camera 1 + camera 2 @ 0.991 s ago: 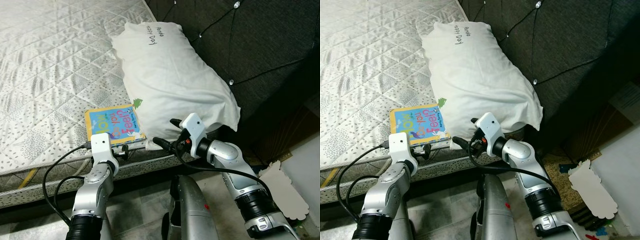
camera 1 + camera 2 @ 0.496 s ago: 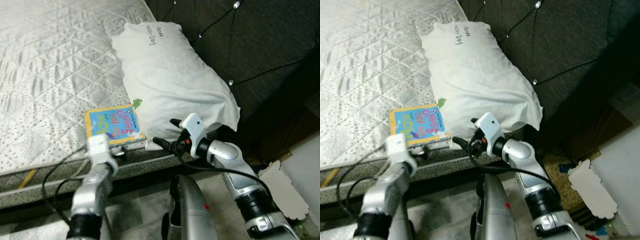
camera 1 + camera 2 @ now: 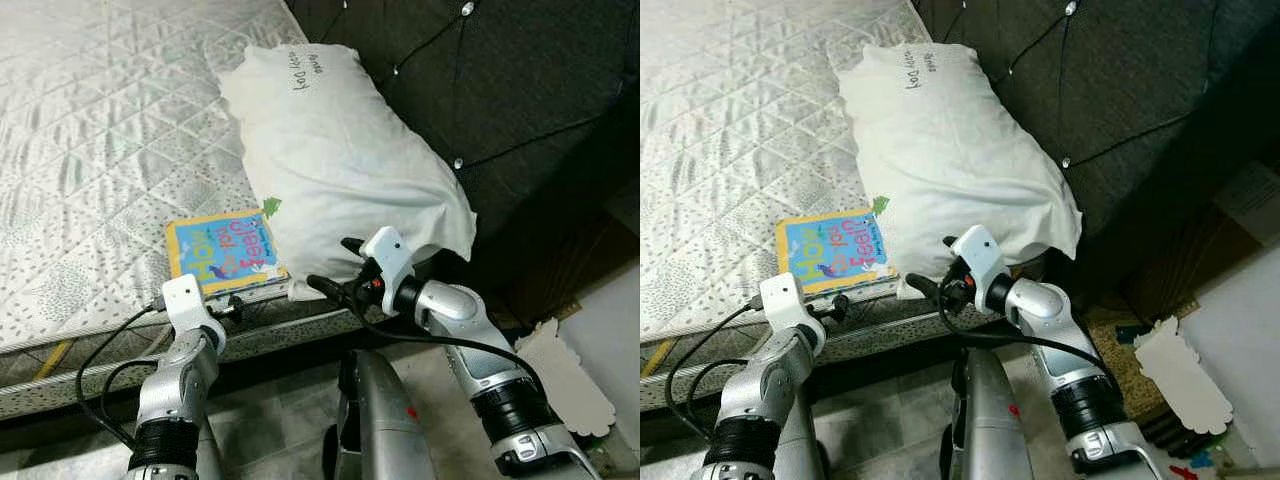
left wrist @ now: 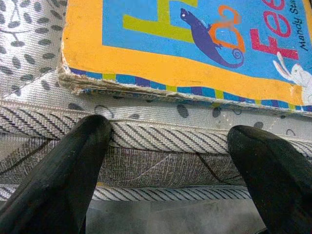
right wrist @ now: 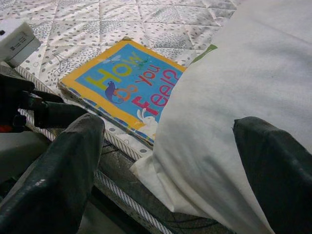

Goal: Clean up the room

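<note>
On quilted mattress [image 3: 100,150], frayed cardboard book [image 3: 222,252], plump pillow [image 3: 340,160]

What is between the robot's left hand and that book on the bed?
Nothing visible. The left hand is open at the mattress edge, just short of the book, with only bare piping between them. The pillow lies beside the book, toward the right hand.
</note>
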Robot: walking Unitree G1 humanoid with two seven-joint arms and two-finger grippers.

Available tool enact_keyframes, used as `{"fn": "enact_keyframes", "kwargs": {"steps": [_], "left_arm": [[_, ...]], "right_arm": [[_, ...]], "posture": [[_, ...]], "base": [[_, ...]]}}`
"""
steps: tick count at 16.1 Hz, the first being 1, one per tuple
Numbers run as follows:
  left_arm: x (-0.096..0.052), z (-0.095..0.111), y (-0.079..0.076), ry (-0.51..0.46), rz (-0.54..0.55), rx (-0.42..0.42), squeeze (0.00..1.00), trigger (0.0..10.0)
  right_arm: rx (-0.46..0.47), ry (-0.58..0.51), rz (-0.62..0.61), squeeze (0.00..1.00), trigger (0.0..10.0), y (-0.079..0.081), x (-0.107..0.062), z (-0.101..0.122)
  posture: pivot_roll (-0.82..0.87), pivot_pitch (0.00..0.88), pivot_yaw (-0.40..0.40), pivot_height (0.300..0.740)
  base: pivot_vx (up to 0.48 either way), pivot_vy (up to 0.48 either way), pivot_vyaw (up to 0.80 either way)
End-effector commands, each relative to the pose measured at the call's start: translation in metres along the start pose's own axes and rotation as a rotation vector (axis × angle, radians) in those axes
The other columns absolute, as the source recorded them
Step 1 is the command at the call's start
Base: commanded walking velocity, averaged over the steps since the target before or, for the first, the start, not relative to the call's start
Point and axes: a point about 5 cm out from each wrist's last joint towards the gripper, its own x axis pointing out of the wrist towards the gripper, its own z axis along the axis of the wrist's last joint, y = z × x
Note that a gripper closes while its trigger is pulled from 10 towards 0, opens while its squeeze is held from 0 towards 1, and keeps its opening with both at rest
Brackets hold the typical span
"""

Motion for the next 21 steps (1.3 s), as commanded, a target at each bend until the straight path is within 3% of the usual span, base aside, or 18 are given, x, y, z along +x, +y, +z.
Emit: {"fn": "enact_keyframes", "kwargs": {"steps": [1, 14, 21], "left_arm": [[0.001, -0.011, 0.014, 0.054, 0.073, -0.023, 0.00, 10.0], [0.008, -0.001, 0.055, 0.051, 0.195, -0.105, 0.00, 10.0], [0.000, -0.006, 0.067, 0.048, 0.241, -0.127, 0.00, 10.0]], "right_arm": [[-0.009, 0.002, -0.009, 0.00, 10.0, -0.002, -0.004, 0.000], [-0.007, 0.019, -0.010, 0.00, 10.0, -0.004, -0.007, -0.002], [-0.011, 0.016, -0.002, 0.00, 10.0, -0.003, -0.004, -0.002]], "posture": [[-0.07, 0.090, -0.131, 0.555], [-0.08, 0.098, -0.137, 0.555], [-0.07, 0.090, -0.137, 0.555]], "base": [[0.000, 0.000, 0.00], [0.000, 0.000, 0.00], [0.000, 0.000, 0.00]]}}
